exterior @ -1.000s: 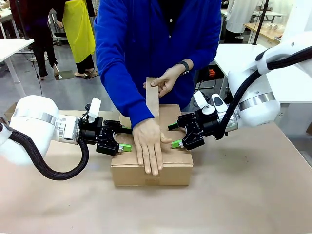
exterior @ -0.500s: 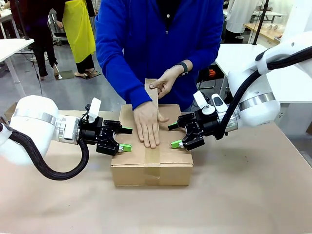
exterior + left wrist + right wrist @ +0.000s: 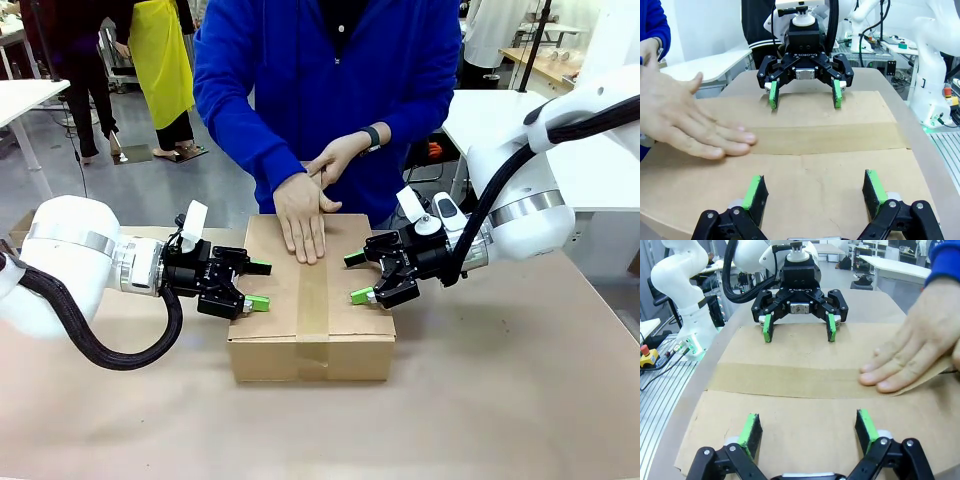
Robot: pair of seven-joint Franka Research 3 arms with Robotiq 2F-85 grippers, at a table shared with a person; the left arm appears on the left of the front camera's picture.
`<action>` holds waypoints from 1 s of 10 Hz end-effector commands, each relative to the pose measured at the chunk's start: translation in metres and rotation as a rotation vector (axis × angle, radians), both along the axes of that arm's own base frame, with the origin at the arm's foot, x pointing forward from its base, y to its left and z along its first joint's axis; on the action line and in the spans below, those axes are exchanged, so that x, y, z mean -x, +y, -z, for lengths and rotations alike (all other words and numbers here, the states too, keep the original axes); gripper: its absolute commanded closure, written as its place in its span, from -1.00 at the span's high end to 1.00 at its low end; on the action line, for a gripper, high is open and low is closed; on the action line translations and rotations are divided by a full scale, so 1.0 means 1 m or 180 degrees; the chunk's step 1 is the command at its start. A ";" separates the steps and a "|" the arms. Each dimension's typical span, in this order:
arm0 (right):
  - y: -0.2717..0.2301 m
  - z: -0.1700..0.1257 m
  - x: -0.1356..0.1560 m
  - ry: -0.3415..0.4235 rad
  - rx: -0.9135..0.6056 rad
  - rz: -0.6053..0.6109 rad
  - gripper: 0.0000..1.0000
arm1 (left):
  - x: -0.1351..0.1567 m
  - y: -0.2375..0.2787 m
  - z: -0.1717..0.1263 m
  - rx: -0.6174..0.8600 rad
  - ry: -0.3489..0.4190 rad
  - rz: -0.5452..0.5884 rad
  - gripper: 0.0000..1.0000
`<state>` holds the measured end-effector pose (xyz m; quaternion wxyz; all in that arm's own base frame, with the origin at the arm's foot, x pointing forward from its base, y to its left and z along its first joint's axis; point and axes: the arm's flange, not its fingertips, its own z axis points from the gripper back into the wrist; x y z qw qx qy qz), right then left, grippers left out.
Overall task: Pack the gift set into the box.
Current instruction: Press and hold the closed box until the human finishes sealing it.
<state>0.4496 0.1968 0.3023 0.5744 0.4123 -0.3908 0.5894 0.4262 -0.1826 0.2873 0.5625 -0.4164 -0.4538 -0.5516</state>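
The box point(image 3: 355, 325) is a brown cardboard carton with its flaps shut and a strip of brown tape point(image 3: 313, 300) along the middle seam. The gift set is hidden. My left gripper point(image 3: 258, 285) is open, its green pads over the box top's left edge. My right gripper point(image 3: 356, 278) is open over the right edge. A person's hand point(image 3: 301, 218) lies flat on the tape at the far edge. In the left wrist view my left gripper point(image 3: 814, 192) faces the right gripper point(image 3: 805, 99) across the box point(image 3: 840, 165). The right wrist view has the right gripper point(image 3: 807, 427) near and the left gripper point(image 3: 797, 332) far.
The person in a blue top stands at the far side, the other hand point(image 3: 335, 160) just above the flat one. Brown paper covers the table point(image 3: 500, 400), with free room in front of the box and to its right. White tables stand behind.
The person's flat hand slid along the tape from the near edge to the far edge, and the raised tape end is still held up. Both grippers kept still.
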 end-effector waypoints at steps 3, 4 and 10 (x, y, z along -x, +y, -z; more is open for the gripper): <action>0.001 0.000 0.000 -0.0030 0.0007 -0.0007 1.00 | 0.001 0.001 0.002 -0.0021 -0.0040 0.0019 1.00; 0.001 0.000 0.000 -0.0030 0.0007 -0.0007 1.00 | 0.001 0.001 0.002 -0.0021 -0.0040 0.0019 1.00; 0.001 0.000 0.000 -0.0030 0.0007 -0.0007 1.00 | 0.001 0.001 0.002 -0.0021 -0.0040 0.0019 1.00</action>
